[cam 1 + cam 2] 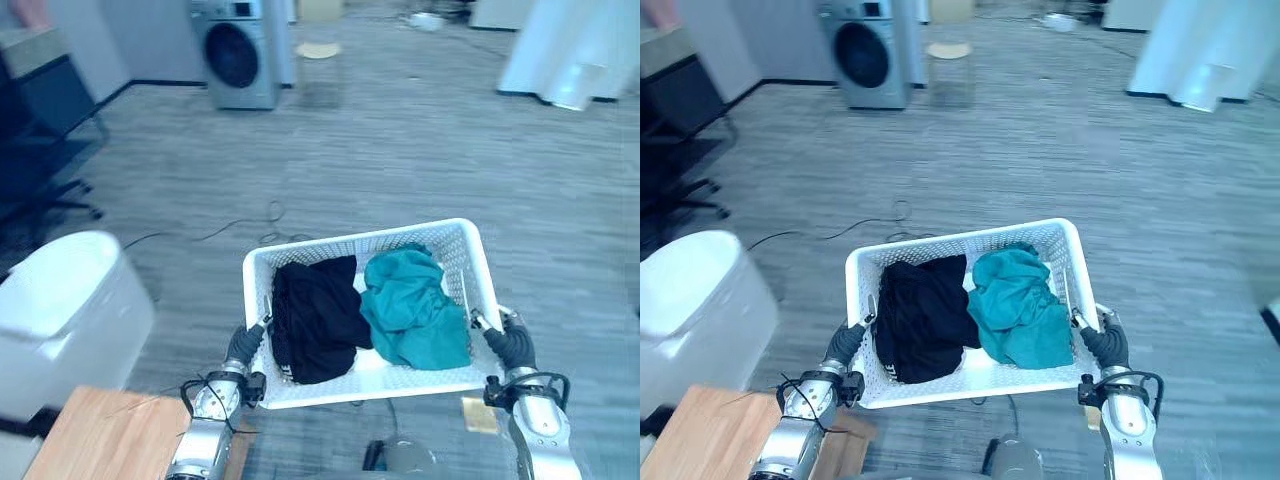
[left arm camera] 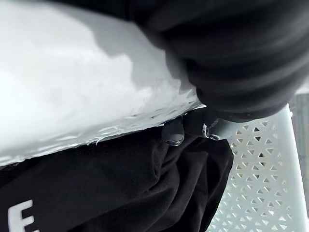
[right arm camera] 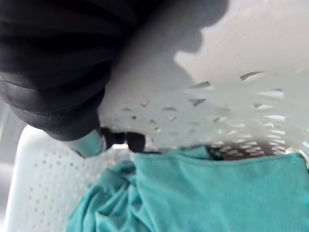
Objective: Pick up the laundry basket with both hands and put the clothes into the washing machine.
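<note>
The white perforated laundry basket (image 1: 360, 240) hangs above the grey floor in front of me. A black garment (image 1: 315, 315) fills its left half and a teal garment (image 1: 415, 310) its right half. My left hand (image 1: 243, 345) grips the basket's left rim, and in the left wrist view its dark fingertips (image 2: 174, 133) hook over the rim above the black cloth (image 2: 120, 188). At the right rim my right hand (image 1: 512, 345) does the same, its fingertips (image 3: 135, 141) curled over the edge by the teal cloth (image 3: 203, 193). The washing machine (image 1: 238, 55) stands far off at the upper left, door closed.
A white rounded bin (image 1: 60, 310) sits close on my left, with a wooden tabletop (image 1: 100, 435) at the lower left corner. A dark office chair (image 1: 40, 170) stands further left. A small round stool (image 1: 318, 50) is beside the washer, and white panels (image 1: 570, 50) at far right.
</note>
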You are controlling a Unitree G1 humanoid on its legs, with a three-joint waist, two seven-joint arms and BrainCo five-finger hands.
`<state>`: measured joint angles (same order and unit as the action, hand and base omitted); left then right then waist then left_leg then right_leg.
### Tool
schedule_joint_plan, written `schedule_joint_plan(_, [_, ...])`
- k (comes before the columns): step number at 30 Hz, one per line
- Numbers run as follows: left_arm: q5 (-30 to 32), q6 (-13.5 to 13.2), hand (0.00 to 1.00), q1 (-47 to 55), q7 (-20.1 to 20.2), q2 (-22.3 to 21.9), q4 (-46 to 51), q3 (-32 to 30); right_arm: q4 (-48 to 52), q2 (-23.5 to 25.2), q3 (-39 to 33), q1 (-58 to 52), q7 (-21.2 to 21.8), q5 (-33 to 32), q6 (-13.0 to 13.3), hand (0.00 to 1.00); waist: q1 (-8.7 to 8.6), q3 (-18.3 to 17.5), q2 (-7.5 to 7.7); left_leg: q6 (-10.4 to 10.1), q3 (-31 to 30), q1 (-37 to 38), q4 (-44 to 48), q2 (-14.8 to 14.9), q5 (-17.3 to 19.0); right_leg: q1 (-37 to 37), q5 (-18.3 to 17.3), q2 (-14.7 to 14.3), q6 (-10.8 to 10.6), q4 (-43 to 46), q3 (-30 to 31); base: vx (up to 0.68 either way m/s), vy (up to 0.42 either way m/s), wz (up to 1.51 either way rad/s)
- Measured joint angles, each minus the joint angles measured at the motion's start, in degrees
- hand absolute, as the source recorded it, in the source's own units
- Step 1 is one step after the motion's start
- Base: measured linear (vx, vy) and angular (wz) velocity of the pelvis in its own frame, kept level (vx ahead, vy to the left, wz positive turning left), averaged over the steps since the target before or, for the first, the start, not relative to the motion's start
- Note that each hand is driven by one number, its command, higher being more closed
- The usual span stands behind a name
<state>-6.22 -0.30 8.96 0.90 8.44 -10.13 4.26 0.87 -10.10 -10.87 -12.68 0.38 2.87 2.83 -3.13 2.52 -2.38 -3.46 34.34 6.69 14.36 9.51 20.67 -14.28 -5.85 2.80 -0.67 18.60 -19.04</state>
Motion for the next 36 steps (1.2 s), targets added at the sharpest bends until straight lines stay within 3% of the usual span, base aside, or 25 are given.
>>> schedule_joint_plan(1, [-0.14, -0.10, 1.00, 0.04, -0.08, -0.64, -0.16, -0.05, -0.57, -1.17, 0.04, 0.66, 0.09, 0.00, -0.07, 1.00, 0.89, -0.25, -1.07, 0.52, 1.04, -0.05, -2.36, 0.51, -1.71, -0.54, -3.35, 1.33, 2.36, 2.96, -4.18, -0.14, -0.135, -1.33])
schedule_joint_plan(2, [-0.46, -0.14, 1.00, -0.34, -0.01, -0.46, -0.35, 0.03, -0.56, -1.21, 0.16, 0.53, 0.42, -0.03, 0.26, 1.00, -0.05, -0.11, 0.34, 0.66, 1.68, -0.52, -2.04, -0.02, -2.39, -0.18, -3.87, 5.63, 2.90, 7.54, -2.00, -0.01, -0.190, -0.92])
schedule_joint_plan(3, [-0.47, -0.18, 1.00, -0.64, -0.10, -0.72, -1.57, -0.30, -1.19, -1.06, 0.14, 1.17, 0.71, -0.02, 0.26, 1.00, -0.03, 0.34, 0.45, -0.65, 1.86, -0.19, -1.85, 0.08, -3.14, 3.33, -3.69, 5.43, -4.83, 0.86, -1.01, 0.03, -0.176, -0.49])
schedule_joint_plan(6, [-0.48, -0.07, 1.00, -0.68, 0.05, -1.24, -2.47, -0.44, -1.72, -1.52, 0.20, 0.90, 0.89, -0.04, 0.21, 1.00, 0.45, -0.02, -0.42, -1.52, 0.13, -0.59, -1.30, 3.49, -5.20, 6.03, -0.54, 1.00, -2.97, -5.70, -1.35, 0.13, -0.199, -0.30])
schedule_joint_plan(9, [-1.34, -0.07, 1.00, -0.90, -0.89, -1.31, -3.22, -0.93, -1.69, -1.59, 1.14, 0.96, 0.67, -0.08, 0.37, 1.00, 0.65, 0.69, -0.30, -1.46, -1.61, -4.45, 13.76, 9.43, -5.20, 8.64, -1.53, -0.82, -1.45, -6.39, -1.87, 0.16, -0.139, -0.01])
schedule_joint_plan(11, [-2.31, -0.19, 1.00, 0.20, -1.00, -1.23, -3.18, -1.54, -1.69, -1.82, 2.28, 1.07, 0.48, -0.13, 0.60, 1.00, 1.36, 2.22, -1.94, 6.02, -1.67, -7.79, 30.27, 16.65, -7.95, 13.94, -2.55, -3.54, 0.15, -8.82, -1.51, 0.15, -0.124, -0.23])
schedule_joint_plan(12, [-2.97, -0.27, 1.00, 1.90, -1.10, -1.33, -2.87, -2.26, -1.69, -2.16, 3.57, 0.87, 0.49, -0.13, 0.62, 1.00, 1.90, 2.75, -2.48, 12.93, -3.78, -10.79, 39.59, 19.76, -12.52, 16.53, -3.65, -4.54, 1.56, -9.67, -0.72, 0.17, -0.064, -0.35])
schedule_joint_plan(14, [-3.78, -0.38, 1.00, 4.10, -1.03, -1.79, -1.79, -2.16, -1.70, -3.15, 4.21, 0.89, 0.57, -0.15, 0.59, 1.00, 2.39, 3.02, -3.28, 10.23, -10.74, -17.20, 47.25, 17.33, -11.81, 18.14, -5.97, -4.08, 2.39, -9.69, 0.38, 0.24, 0.033, -0.18])
schedule_joint_plan(15, [-4.25, -0.39, 1.00, 4.94, -0.98, -2.61, -1.08, -2.18, -1.70, -3.94, 4.34, 1.06, 0.59, -0.20, 0.55, 1.00, 2.55, 3.23, -2.86, 7.49, -14.94, -21.59, 46.66, 11.14, -10.00, 18.40, -6.53, -2.34, 2.21, -9.69, 0.92, 0.23, 0.085, -0.01])
schedule_joint_plan(16, [-4.35, -0.42, 1.00, 5.26, -1.02, -2.85, -0.90, -2.19, -1.71, -4.26, 4.82, 1.36, 0.64, -0.21, 0.53, 1.00, 2.96, 3.51, -2.45, 6.16, -16.84, -23.21, 44.40, 8.07, -9.17, 18.51, -6.80, -1.36, 2.01, -9.75, 1.57, 0.23, 0.090, -0.27])
schedule_joint_plan(17, [-4.45, -0.44, 1.00, 5.75, -1.07, -2.89, -0.53, -2.44, -1.78, -4.79, 5.10, 1.86, 0.82, -0.34, 0.48, 1.00, 4.50, 3.98, -1.73, 3.95, -18.28, -25.68, 36.32, 3.39, -8.07, 18.84, -7.02, 0.25, 1.62, -10.48, 2.47, 0.26, 0.088, -0.47])
schedule_joint_plan(19, [-4.88, -0.46, 1.00, 6.92, -1.05, -2.48, 0.57, -3.30, -2.08, -5.03, 6.47, 2.60, 0.95, -0.57, 0.49, 1.00, 5.66, 4.05, -1.64, 1.69, -18.59, -27.57, 17.72, 1.96, -9.73, 20.54, -7.03, 0.35, 0.86, -13.22, 2.60, 0.32, 0.111, -0.36])
schedule_joint_plan(20, [-4.91, -0.51, 1.00, 7.81, -0.98, -2.79, 1.06, -4.12, -2.84, -5.10, 7.28, 3.57, 0.97, -0.57, 0.49, 1.00, 5.44, 4.01, -1.70, -1.07, -19.10, -27.84, 6.30, 1.23, -12.52, 22.21, -7.11, 0.35, -1.77, -14.65, 2.19, 0.46, 0.182, -0.24])
schedule_joint_plan(21, [-4.93, -0.53, 1.00, 8.20, -1.06, -2.91, 1.14, -4.98, -4.41, -5.09, 8.07, 4.87, 0.98, -0.55, 0.51, 1.00, 6.04, 3.45, -0.59, 0.43, -20.30, -26.81, 2.88, -0.97, -20.89, 23.12, -6.69, 1.34, -3.83, -15.89, 2.85, 0.49, 0.202, -0.23])
schedule_joint_plan(22, [-4.93, -0.54, 1.00, 7.89, -1.21, -2.65, 1.23, -5.35, -5.30, -4.66, 8.41, 5.85, 0.87, -0.55, 0.51, 1.00, 6.24, 3.09, 0.60, 3.00, -20.02, -27.15, 2.81, -2.25, -21.08, 22.98, -6.38, 2.49, -5.09, -16.54, 3.35, 0.52, 0.217, -0.13])
schedule_joint_plan(23, [-4.93, -0.50, 1.00, 6.40, -1.20, -2.75, 2.17, -6.61, -6.55, -4.40, 8.65, 8.92, 0.68, -0.56, 0.65, 1.00, 5.45, 4.24, 1.13, 5.52, -20.43, -31.27, 11.56, -2.14, -19.34, 23.21, -4.84, 3.89, -7.84, -16.91, 4.61, 0.48, 0.278, 0.11])
schedule_joint_plan(24, [-4.92, -0.48, 1.00, 5.53, -1.24, -3.39, 2.83, -6.97, -7.46, -4.35, 8.63, 11.09, 0.64, -0.55, 0.64, 1.00, 5.62, 5.15, 1.91, 4.63, -19.45, -35.58, 17.31, -3.12, -16.14, 23.71, -4.76, 5.75, -8.73, -16.49, 6.75, 0.46, 0.314, 0.13])
schedule_joint_plan(25, [-4.91, -0.47, 1.00, 5.25, -1.36, -4.09, 2.96, -6.99, -7.87, -4.62, 8.57, 11.68, 0.67, -0.55, 0.65, 1.00, 5.92, 5.13, 2.12, 4.85, -19.45, -34.86, 14.83, -4.00, -16.45, 23.63, -5.70, 6.78, -10.27, -14.61, 7.07, 0.46, 0.395, -0.13])
schedule_joint_plan(26, [-4.90, -0.60, 1.00, 6.07, -2.08, -4.88, 2.93, -7.17, -8.83, -4.69, 8.53, 11.84, 1.01, -0.54, 0.76, 1.00, 6.37, 4.85, 2.21, 8.83, -18.71, -32.86, 12.76, -4.72, -14.12, 22.88, -8.63, 8.24, -14.22, -9.29, 7.97, 0.49, 0.372, -0.20])
schedule_joint_plan(27, [-4.84, -0.06, 1.00, 5.84, -2.57, -4.48, 2.34, -7.36, -9.60, -3.89, 8.61, 12.00, 1.01, -0.50, 0.78, 1.00, 7.03, 4.92, 3.98, 10.11, -16.98, -30.69, 14.86, -6.77, -10.61, 19.09, -10.88, 12.02, -14.18, 4.20, 9.13, 0.63, 0.422, -0.15])
schedule_joint_plan(28, [-4.83, 0.08, 1.00, 6.33, -2.54, -4.12, 2.34, -7.13, -10.12, -3.73, 8.81, 11.60, 1.01, -0.50, 0.76, 1.00, 7.10, 5.00, 4.06, 10.52, -16.71, -28.33, 15.41, -8.41, -8.20, 15.12, -8.72, 14.67, -12.08, 16.58, 9.66, 0.67, 0.373, 0.15])
schedule_joint_plan(29, [-4.68, 0.18, 1.00, 6.96, -2.56, -3.23, 2.38, -6.92, -10.70, -3.33, 9.16, 10.69, 0.97, -0.51, 0.77, 1.00, 6.63, 5.32, 4.50, 11.28, -16.63, -23.56, 13.96, -11.10, -6.35, 10.59, -3.63, 18.09, -8.04, 32.26, 10.03, 0.60, 0.291, 0.21])
schedule_joint_plan(31, [-4.59, 0.23, 1.00, 8.33, -2.58, -2.17, 2.79, -6.60, -11.42, -1.74, 9.44, 9.90, 0.97, -0.38, 0.73, 1.00, 5.52, 5.64, 3.36, 12.00, -17.45, -15.56, 9.92, -12.84, -5.11, 5.36, -2.73, 16.87, -6.44, 46.45, 11.43, 0.58, 0.227, 0.17])
schedule_joint_plan(33, [-4.59, 0.15, 1.00, 8.33, -2.56, -0.64, 3.66, -6.11, -11.04, -1.33, 9.57, 9.01, 0.96, -0.40, 1.12, 1.00, 4.58, 6.05, 1.83, 11.88, -19.50, -7.19, 2.66, -13.85, -5.19, -0.27, -4.93, 13.16, -3.50, 47.59, 8.23, 0.58, 0.200, 0.20])
schedule_joint_plan(36, [-4.60, -0.03, 1.00, 6.09, -2.51, 0.95, 3.75, -4.12, -7.78, -0.28, 7.32, 6.72, 0.93, -0.47, 1.21, 1.00, 1.48, 6.53, 0.94, 11.62, -24.01, -0.38, -3.65, -14.74, -5.07, -8.92, -7.67, 9.39, -2.96, 32.66, 3.86, 0.54, 0.110, 0.65])
